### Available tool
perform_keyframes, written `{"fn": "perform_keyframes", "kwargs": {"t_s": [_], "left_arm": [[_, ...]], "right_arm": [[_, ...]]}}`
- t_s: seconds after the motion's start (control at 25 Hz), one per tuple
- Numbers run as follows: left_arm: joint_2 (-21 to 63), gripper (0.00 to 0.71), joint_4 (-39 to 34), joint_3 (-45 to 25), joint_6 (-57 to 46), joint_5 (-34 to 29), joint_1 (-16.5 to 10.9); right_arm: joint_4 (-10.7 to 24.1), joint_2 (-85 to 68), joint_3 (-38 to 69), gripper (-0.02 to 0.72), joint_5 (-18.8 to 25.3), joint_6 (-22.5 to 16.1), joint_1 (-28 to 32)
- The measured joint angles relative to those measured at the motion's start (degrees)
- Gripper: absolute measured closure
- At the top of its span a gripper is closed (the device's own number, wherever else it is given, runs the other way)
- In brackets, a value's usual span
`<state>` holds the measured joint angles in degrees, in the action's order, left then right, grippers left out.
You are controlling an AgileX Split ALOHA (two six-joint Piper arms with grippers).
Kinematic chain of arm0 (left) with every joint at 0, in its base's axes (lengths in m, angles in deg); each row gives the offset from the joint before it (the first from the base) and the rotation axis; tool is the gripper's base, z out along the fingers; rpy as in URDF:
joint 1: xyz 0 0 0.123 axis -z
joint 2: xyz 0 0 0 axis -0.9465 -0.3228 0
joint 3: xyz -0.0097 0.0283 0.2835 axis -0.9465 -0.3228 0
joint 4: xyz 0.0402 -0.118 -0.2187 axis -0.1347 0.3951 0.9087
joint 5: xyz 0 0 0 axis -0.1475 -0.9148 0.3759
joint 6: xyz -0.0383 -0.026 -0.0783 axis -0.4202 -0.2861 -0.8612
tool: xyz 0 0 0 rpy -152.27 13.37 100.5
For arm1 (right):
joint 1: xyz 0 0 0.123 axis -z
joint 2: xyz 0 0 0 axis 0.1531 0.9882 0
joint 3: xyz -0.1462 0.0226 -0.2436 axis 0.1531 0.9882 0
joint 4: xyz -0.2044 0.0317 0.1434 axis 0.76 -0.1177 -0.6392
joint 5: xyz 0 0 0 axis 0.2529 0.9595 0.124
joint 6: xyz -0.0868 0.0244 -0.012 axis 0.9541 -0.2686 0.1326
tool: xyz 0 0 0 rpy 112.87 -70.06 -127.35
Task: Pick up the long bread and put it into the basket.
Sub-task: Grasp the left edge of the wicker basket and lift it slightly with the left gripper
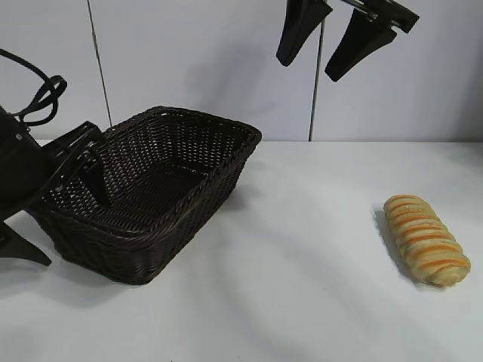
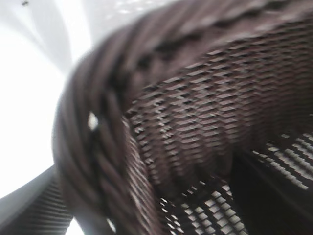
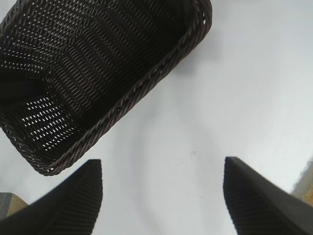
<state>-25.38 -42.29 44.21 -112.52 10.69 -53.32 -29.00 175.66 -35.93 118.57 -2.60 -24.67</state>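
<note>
White desk (image 1: 302, 286), pale panelled wall (image 1: 189, 60) standing behind it.

Hidden or cut off: left arm (image 1: 23, 181) is entering from the exterior view's left edge, mostly cropped. Left claw (image 1: 87, 170) is reaching over the near-left end of the basket (image 1: 219, 181), dark fingers lying against dark wicker, so whether it is spread or pinching the rim cannot be told. Left wrist view is showing blurred weave and the braided rim (image 2: 98, 147) very close up; dark fingers are showing at its lower corners. Right claw (image 1: 328, 38) is hanging at the exterior view's top edge, arm cropped away, its two black fingers (image 3: 73, 200) standing spread with bare desk between them, holding nothing. Long bread is lying outside the left wrist view and mostly cut off at the right one's lower right edge.

Long bread (image 1: 426, 240): resting on the desk at the exterior view's right, well apart from the basket and touched by neither claw. Long axis is running from the far end, nearer the wall, towards the camera and slightly rightward. Elongated oval loaf, pale golden-tan, orange-brown ridged stripes crossing its width.

Basket: large, rectangular, dark brown woven wicker, sloping sides, sitting at the left with its length angling from near-left to far-right; interior is showing only bare weave.
</note>
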Motion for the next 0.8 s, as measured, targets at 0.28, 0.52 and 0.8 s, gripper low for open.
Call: {"fn": "perform_keyframes", "kwargs": {"t_s": [0.28,0.52,0.8], "left_arm": [[0.0,0.570,0.4,0.0,-1.0,0.4,0.0],[0.0,0.611,1.3,0.0,-0.6,-0.9,0.2],[2.8,0.611,3.8,0.0,1.2,-5.4,-2.0]], "right_arm": [[0.0,0.0,0.0,0.197,0.0,0.1,0.0],[0.0,0.0,0.0,0.197,-0.1,0.1,0.0],[0.0,0.0,0.0,0.197,-0.1,0.1,0.0]]}}
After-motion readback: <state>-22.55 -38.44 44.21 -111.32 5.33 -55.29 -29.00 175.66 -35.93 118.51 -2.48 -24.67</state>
